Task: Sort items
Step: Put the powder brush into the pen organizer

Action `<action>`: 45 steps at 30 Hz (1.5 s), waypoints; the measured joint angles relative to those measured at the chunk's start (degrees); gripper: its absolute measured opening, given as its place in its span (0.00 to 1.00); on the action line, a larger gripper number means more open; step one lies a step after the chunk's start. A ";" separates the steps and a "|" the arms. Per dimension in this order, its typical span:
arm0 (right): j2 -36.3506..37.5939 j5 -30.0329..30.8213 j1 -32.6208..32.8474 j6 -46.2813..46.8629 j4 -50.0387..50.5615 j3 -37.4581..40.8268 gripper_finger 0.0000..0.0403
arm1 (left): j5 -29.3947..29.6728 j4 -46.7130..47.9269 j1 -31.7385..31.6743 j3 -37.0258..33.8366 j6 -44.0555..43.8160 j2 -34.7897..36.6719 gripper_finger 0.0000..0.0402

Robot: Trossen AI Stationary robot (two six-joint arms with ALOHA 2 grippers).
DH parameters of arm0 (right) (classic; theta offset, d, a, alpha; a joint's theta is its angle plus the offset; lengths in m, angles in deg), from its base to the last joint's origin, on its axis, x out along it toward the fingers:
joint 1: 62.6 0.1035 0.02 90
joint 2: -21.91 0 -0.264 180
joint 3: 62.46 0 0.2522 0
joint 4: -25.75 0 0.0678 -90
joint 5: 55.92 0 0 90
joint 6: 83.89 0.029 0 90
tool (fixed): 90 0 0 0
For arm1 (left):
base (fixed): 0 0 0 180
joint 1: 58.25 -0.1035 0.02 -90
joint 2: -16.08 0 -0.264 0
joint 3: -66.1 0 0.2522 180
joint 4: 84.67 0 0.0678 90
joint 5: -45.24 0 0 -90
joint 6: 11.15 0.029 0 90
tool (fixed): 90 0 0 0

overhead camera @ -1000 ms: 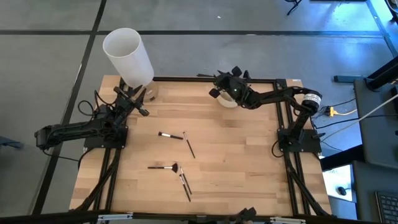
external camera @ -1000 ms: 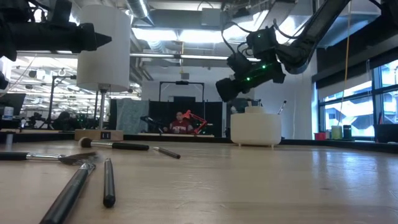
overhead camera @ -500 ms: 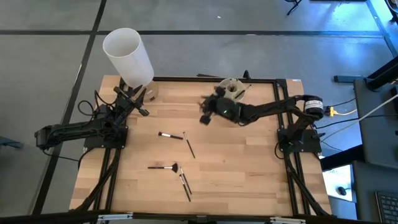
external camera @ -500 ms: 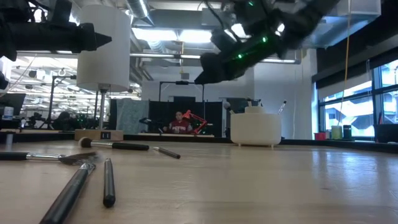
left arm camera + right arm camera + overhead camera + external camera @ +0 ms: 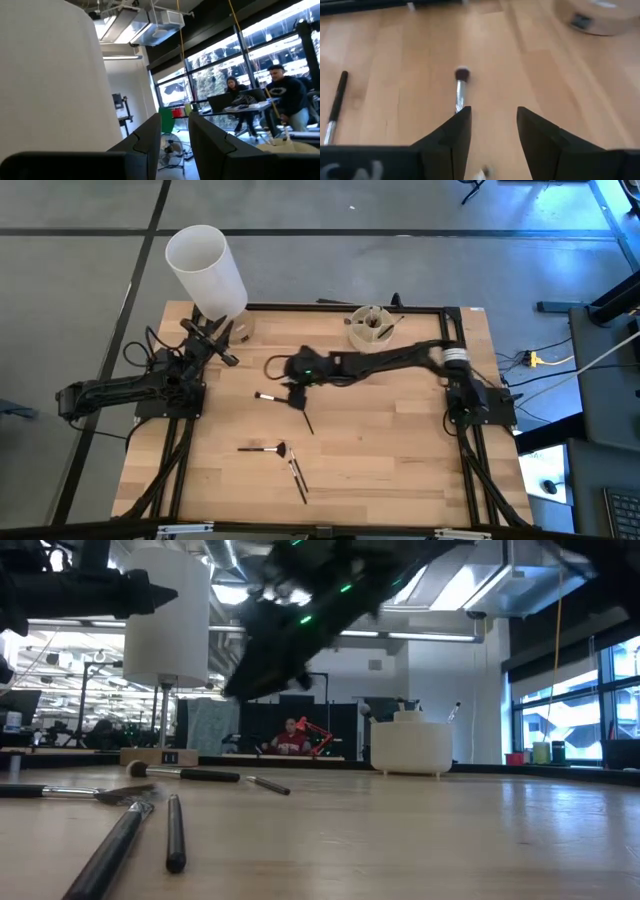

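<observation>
Reaching across the middle of the wooden table (image 5: 400, 440), the right arm stretches out low and long, and its right gripper (image 5: 283, 377) hangs above a short makeup brush (image 5: 273, 397) with a dark bristle tip. Its two dark fingers (image 5: 454, 137) stand parted with nothing between them, and through that gap the right wrist view shows the brush's silver ferrule and dark tip lying on the bare wood. A thin black stick (image 5: 304, 413) lies just beside that brush, angled away from it. Nearer the table's front edge, well apart from the gripper, lies a fan-tipped brush (image 5: 264, 448), and beside it two more slender black-handled sticks (image 5: 297, 477) lie close together. A round beige compartmented cup (image 5: 370, 326) stands at the table's back edge, behind the right arm, with a stick leaning out of it. The left arm waits at the table's back left corner, its left gripper (image 5: 207, 332) partly open and empty beside a tall white cylinder (image 5: 205, 269), which stands on its own base at that corner. In the left wrist view, people sit at desks in the room far beyond the table.
</observation>
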 joint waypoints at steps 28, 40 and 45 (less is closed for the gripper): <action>-29.35 -5.90 0.50 -3.35 5.46 -33.09 0.45 | -4.73 2.23 -6.17 0.00 -3.92 0.00 0.24; -25.90 -0.38 2.35 -7.19 5.65 -33.55 0.02 | -4.73 2.93 -6.17 0.00 -3.86 0.00 0.24; -19.50 11.78 5.73 -14.22 7.89 -33.61 0.02 | -4.73 4.70 -6.17 0.00 -3.87 0.00 0.24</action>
